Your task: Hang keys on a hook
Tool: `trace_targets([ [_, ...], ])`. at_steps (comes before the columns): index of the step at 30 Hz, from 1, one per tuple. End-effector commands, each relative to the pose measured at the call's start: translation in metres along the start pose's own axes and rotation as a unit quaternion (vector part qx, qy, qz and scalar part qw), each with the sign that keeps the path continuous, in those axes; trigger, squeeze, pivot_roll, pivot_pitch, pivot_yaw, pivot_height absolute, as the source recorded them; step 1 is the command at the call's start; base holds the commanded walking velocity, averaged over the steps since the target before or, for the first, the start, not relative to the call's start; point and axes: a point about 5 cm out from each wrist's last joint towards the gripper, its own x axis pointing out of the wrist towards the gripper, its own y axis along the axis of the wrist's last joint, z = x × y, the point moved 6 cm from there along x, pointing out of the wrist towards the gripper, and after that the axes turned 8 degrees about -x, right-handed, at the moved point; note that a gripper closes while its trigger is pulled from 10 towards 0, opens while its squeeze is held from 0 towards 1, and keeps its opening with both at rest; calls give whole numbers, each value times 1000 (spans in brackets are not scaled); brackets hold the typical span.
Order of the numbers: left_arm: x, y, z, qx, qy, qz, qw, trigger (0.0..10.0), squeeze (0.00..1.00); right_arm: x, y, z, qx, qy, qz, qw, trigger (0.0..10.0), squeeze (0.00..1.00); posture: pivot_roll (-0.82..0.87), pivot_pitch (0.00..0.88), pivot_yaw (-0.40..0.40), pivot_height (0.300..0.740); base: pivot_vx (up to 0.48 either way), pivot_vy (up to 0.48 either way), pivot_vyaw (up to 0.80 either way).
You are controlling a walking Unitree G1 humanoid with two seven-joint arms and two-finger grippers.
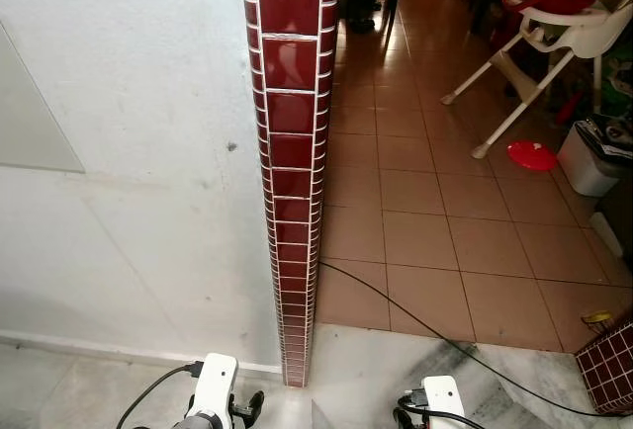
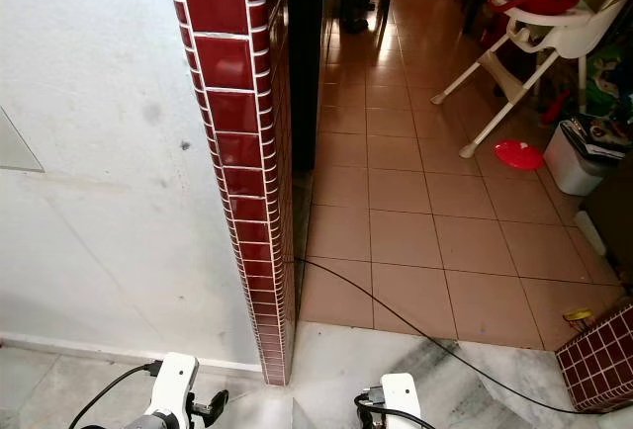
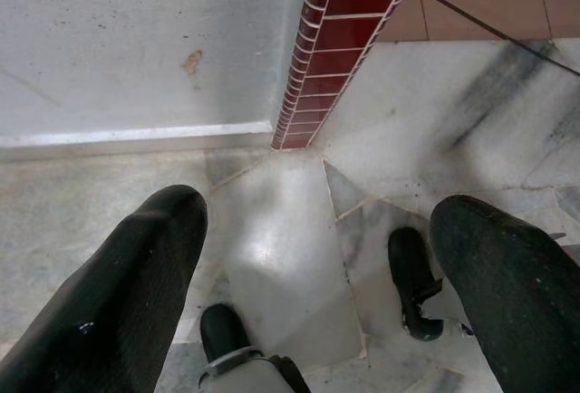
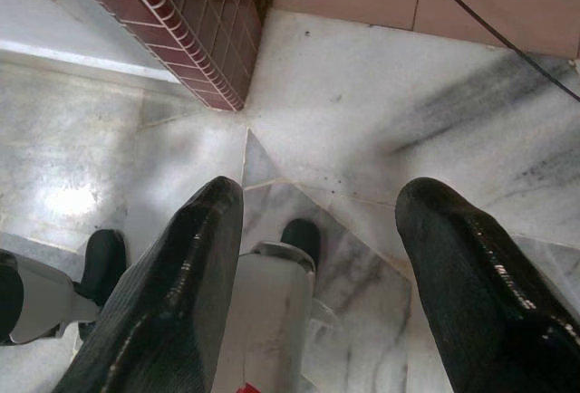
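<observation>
my left gripper (image 3: 308, 266) hangs low over the marble floor (image 3: 272, 221) with its two black fingers (image 3: 118, 293) spread wide and nothing between them. my right gripper (image 4: 317, 275) hangs the same way, fingers (image 4: 471, 275) wide apart and empty. i can make out no keys and no hook; i cannot say where either one is. directly ahead stands the red-tiled wall edge (image 1: 289, 152), with a white plastered wall (image 1: 129, 152) to its left and a terracotta tile floor (image 1: 415, 231) opening to the right. a thin black cable (image 1: 415, 320) runs across that floor from near the tiled edge toward the near right. farther off on the right are a high chair (image 1: 554, 24), a red disc (image 1: 532, 155) on the floor and a white bin (image 1: 591, 160). risks as i judge them: walking right could snag the cable on a foot; turning close to the tiled corner could strike an arm against it; the change from marble to tile may unsettle a step. with both grippers empty, the keys must first be located, or the task cannot begin.
</observation>
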Motion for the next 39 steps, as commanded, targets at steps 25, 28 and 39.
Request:
trace_targets([
  [25,-1,-4,0,9,-1,-7,1000,10000,0,-1,-6,0,-30,3,-14,999,10000,0,-1,0,-38,740,0,0,212],
  [28,-1,-4,0,9,-1,-8,1000,10000,0,-1,-7,0,-32,4,-15,999,10000,0,-2,0,-37,740,0,0,615],
  [39,0,-3,1,-19,-6,-9,1000,10000,0,-1,-4,-1,-30,6,-13,999,10000,0,-3,0,-37,740,0,43,735],
])
